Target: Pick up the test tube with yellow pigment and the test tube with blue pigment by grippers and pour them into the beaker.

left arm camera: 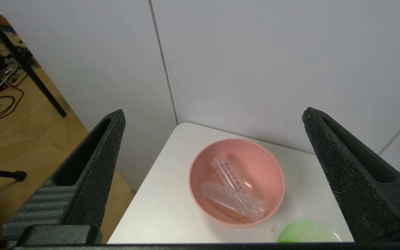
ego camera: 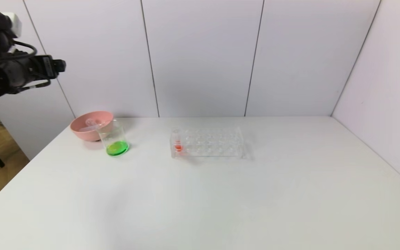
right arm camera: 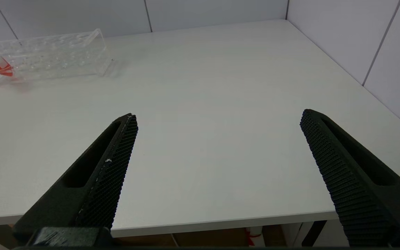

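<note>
The beaker stands at the back left of the table and holds green liquid; its rim shows in the left wrist view. No tube with yellow or blue liquid is in view. Two clear empty graduated tubes lie crossed in the pink bowl. My left gripper is open and empty, high above the bowl; its arm is at the upper left. My right gripper is open and empty over the table's near right edge, out of the head view.
The pink bowl sits just behind and left of the beaker. A clear plastic rack stands mid-table with one red-liquid tube at its left end; both show in the right wrist view. Walls close the back and right.
</note>
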Tool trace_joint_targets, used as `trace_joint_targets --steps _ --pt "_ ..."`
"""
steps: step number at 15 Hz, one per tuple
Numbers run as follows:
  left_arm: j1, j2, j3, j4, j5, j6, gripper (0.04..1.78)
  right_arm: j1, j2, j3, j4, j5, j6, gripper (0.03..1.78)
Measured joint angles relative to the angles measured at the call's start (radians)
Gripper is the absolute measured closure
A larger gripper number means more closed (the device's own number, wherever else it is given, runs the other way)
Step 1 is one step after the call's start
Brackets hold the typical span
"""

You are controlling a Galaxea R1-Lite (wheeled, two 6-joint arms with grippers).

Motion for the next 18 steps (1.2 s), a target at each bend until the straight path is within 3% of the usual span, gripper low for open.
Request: trace_joint_targets --steps 4,8,12,15,18 --pt "-0.007 -0.494 0.24 0.148 -0.031 0.043 0.04 0.0 0.0 0.0 0.0 0.0 0.0 0.1" --pt "-0.023 -0.981 0.347 0.476 -0.079 0.094 0.04 0.0 0.0 0.0 0.0 0.0 0.0 0.1" --pt "-0.048 -1.309 0.48 0.752 -0.103 0.131 0.04 0.0 0.0 0.0 0.0 0.0 0.0 0.1" --pt "-0.064 -1.436 0.709 0.691 -0.092 0.137 0.04 0.0 0.0 0.0 0.0 0.0 0.0 0.1" --pt "-0.077 -1.518 1.015 0.474 -0.091 0.132 0.04 0.0 0.0 0.0 0.0 0.0 0.0 0.1"
